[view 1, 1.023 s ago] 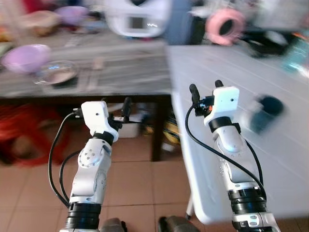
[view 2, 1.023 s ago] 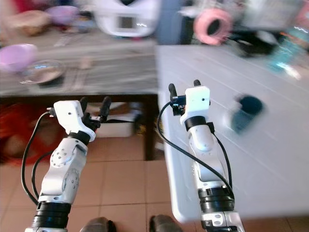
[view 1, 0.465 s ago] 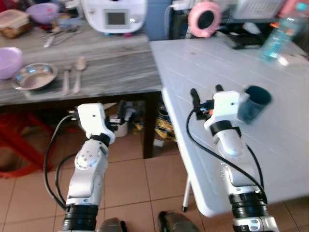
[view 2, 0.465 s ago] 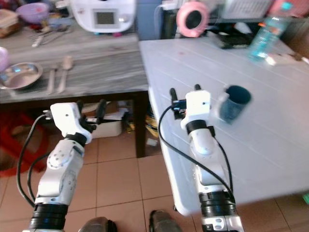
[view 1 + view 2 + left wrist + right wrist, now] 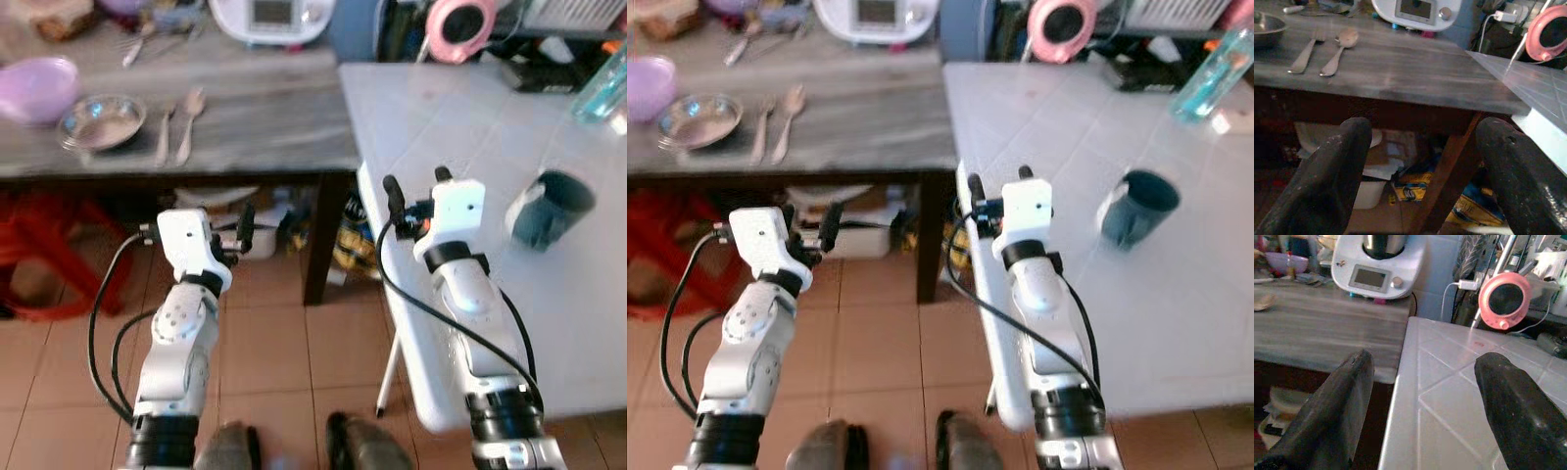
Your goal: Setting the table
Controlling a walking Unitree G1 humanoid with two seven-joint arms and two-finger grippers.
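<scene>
While standing at the corner where two surfaces meet, seen from the left eye: left tool raised over the tiled floor in front of the grey wooden surface, fingers apart, holding nothing. Right tool raised at the near edge of the white surface, fingers apart, empty too. Dark teal mug resting on the white surface, to the right of the right tool, well apart from it. Metal bowl, fork and spoon side by side on the grey surface; purple bowl left of the metal one. White kitchen machine at the back, pink round fan beyond the white surface.

From the right eye: same layout, plus a plastic bottle at the far right of the white surface.

From the left wrist: two black fingers spread wide, nothing between; fork and spoon beyond on the grey surface, boxes and bags underneath.

From the right wrist: fingers spread wide, empty, pointed along the white surface toward the pink fan and the kitchen machine.
</scene>
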